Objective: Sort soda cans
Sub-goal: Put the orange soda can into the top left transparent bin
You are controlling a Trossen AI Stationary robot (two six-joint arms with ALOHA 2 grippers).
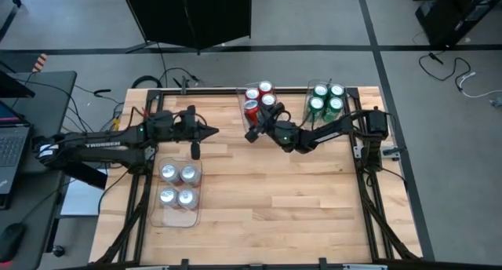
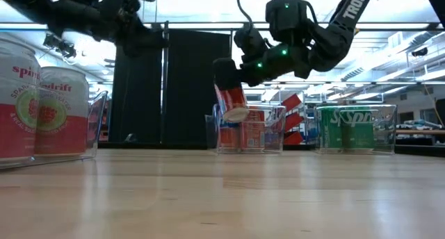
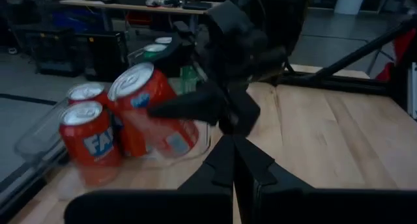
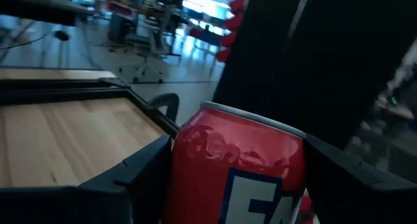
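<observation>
While the left gripper (image 1: pixel 210 132) moves clenched and empty over the table's far left, the right gripper (image 1: pixel 252 131) grasps a tilted red can (image 2: pixel 231 100), raised at the near edge of the middle bin (image 2: pixel 279 131) where three red cans (image 1: pixel 263 94) stand; whether it touches the rim is unclear. Green cans (image 1: pixel 325 99) fill the far-right bin, silver cans (image 1: pixel 178 184) the near-left one

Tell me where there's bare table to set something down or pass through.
Free: the broad wood between the silver-can bin and the right frame rail, toward the near edge. Crowded: the far edge, where the red-can bin and green-can bin stand with the right gripper holding a red can beside them.
</observation>
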